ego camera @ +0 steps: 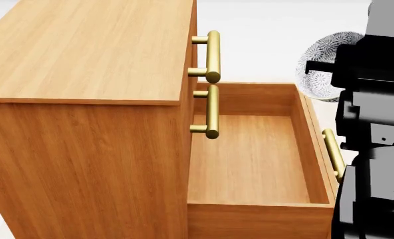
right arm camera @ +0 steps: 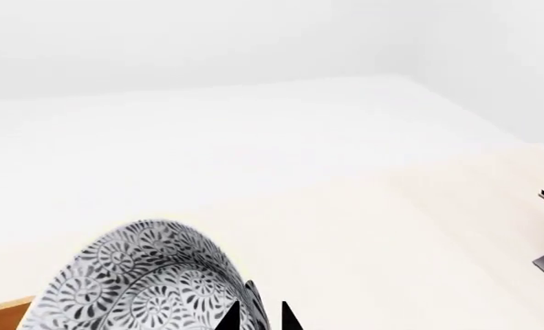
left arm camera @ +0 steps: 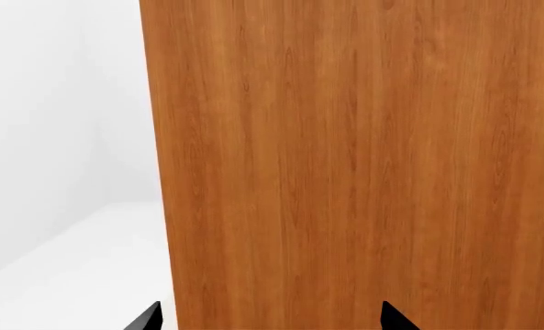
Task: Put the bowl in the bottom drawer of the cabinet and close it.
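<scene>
The bowl point(ego camera: 323, 62), white with a fine blue-grey leaf pattern, hangs tilted in the air past the far right corner of the bottom drawer point(ego camera: 250, 164). That drawer is pulled out of the cabinet point(ego camera: 83, 59) and its wooden floor is bare. In the right wrist view my right gripper point(right arm camera: 260, 317) is shut on the rim of the bowl point(right arm camera: 143, 282), one fingertip inside it and one outside. My left gripper point(left arm camera: 269, 320) is open, its fingertips wide apart, facing a flat wood panel of the cabinet point(left arm camera: 364, 165) at close range.
Two upper drawers are shut, their brass handles point(ego camera: 212, 55) point(ego camera: 212, 112) jutting over the open drawer. The bottom drawer's handle point(ego camera: 333, 154) lies beside my black right arm point(ego camera: 376, 124). A pale floor point(right arm camera: 391, 227) and white walls surround the cabinet.
</scene>
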Robot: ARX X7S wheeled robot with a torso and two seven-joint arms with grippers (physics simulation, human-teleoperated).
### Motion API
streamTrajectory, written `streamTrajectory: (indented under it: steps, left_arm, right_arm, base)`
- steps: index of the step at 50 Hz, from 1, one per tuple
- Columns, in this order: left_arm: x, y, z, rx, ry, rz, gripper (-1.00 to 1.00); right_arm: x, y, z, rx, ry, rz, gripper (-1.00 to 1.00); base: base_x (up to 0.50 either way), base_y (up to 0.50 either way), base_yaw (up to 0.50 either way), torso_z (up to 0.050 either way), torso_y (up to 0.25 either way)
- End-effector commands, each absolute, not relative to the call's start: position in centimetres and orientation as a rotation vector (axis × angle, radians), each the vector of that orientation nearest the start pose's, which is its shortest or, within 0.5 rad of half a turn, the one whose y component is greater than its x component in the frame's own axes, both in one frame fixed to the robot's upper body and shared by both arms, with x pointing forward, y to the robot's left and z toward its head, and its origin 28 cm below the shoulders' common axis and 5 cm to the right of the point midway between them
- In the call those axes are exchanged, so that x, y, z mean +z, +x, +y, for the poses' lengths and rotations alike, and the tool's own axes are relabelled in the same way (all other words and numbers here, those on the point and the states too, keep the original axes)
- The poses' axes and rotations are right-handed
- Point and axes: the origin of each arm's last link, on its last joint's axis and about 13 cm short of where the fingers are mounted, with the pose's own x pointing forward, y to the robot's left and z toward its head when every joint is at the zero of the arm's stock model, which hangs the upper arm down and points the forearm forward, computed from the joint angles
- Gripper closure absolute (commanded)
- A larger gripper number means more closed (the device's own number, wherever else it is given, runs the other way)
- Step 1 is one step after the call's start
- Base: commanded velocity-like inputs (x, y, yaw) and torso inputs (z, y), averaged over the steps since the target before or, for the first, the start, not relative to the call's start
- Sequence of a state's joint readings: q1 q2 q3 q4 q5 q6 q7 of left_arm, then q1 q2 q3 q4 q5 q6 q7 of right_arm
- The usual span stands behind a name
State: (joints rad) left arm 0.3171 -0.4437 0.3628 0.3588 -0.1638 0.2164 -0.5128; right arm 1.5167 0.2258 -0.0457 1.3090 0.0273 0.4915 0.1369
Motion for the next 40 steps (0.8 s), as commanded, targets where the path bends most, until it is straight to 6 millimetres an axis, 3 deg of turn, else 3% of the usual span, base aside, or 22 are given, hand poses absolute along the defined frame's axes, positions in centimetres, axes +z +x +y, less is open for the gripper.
streamTrajectory:
  steps: [1,40]
  left_arm:
    - [3.8,12.5,21.4,0.024,0.043,-0.148,-1.00]
    - [3.8,12.5,21.3,0.024,0.044,-0.150,-1.00]
  right_arm:
    - [24.3,42.2,-18.5,-0.306,-0.047,0.290,1.00]
    - [22.5,42.4,-16.2,-0.220,-0.070,0.328,1.00]
  base:
    - [0.00,0.00,0.00,0.000,0.000]
    - [0.00,0.00,0.00,0.000,0.001]
